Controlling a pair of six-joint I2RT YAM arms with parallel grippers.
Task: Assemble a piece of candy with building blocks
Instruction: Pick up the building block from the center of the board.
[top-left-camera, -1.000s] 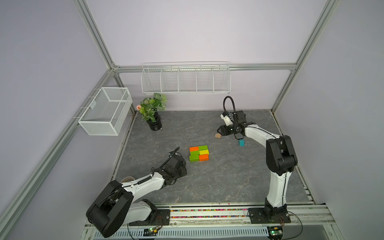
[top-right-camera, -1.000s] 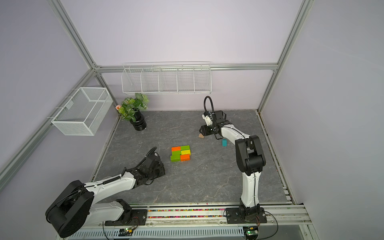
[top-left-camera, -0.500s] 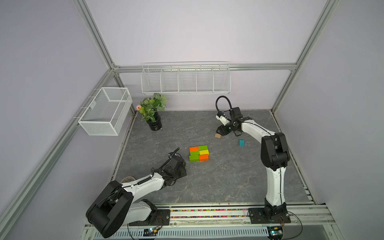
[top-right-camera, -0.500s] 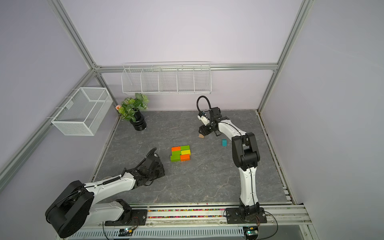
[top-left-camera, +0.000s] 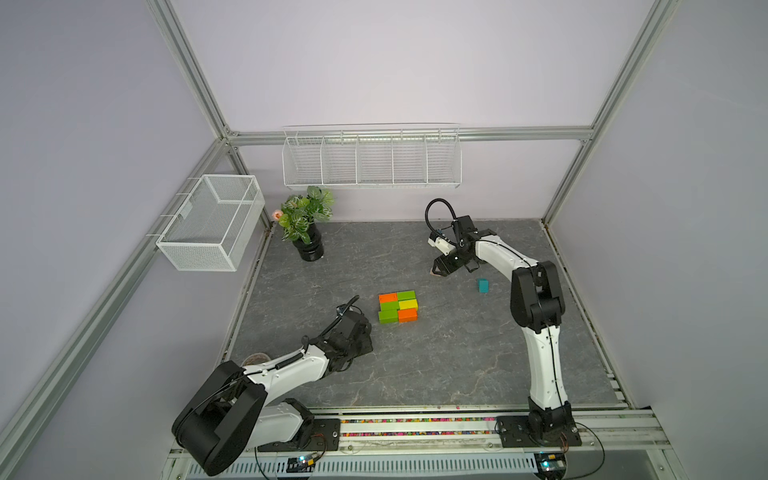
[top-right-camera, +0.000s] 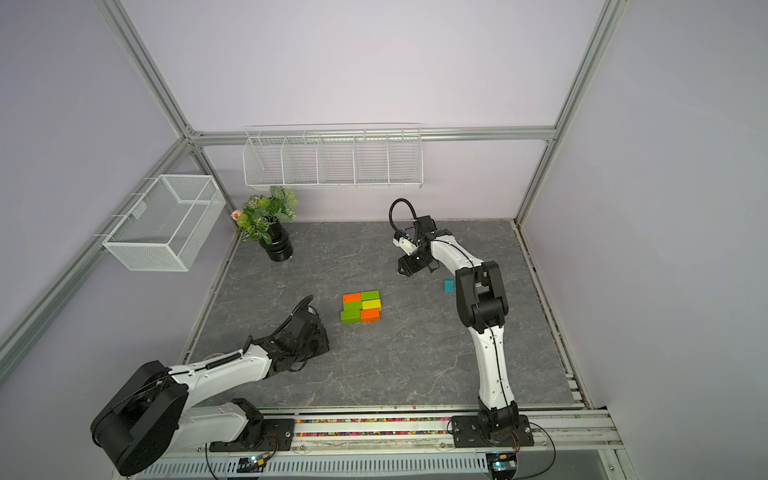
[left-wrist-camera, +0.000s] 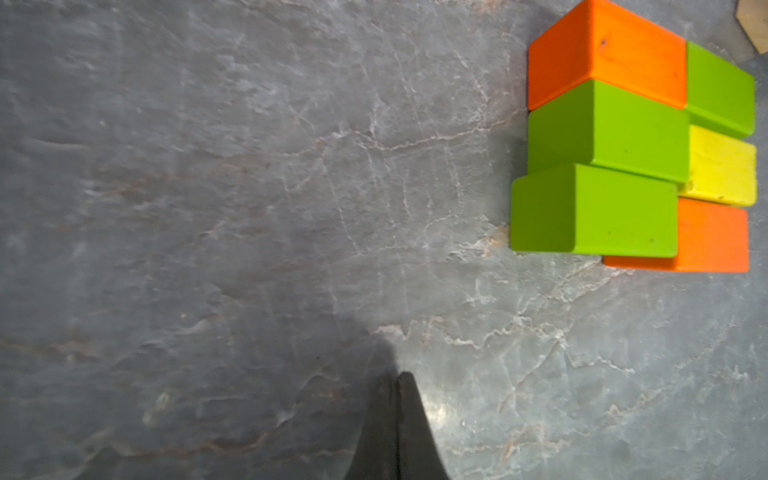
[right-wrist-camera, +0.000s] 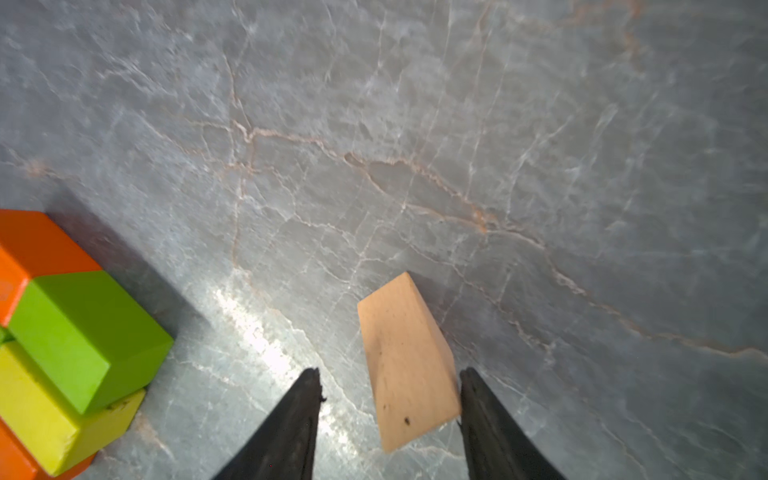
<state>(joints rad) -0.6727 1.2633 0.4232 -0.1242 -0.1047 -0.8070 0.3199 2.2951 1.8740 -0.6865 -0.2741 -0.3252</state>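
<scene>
Right arm (top-left-camera: 498, 257) has come down, so right gripper (right-wrist-camera: 390, 370) now straddles the tan triangle (right-wrist-camera: 405, 353), jaws apart, not clamped. Left gripper (left-wrist-camera: 395, 376) lies low, pinched empty, near the brick rectangle (top-left-camera: 397, 306); teal block (top-left-camera: 483, 285) sits apart.

Robot lab; aluminium frame (top-left-camera: 193, 79) enclosure

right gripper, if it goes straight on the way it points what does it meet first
Probably the tan triangle block, which sits between the fingers of the open right gripper; past it only bare table shows.
</scene>
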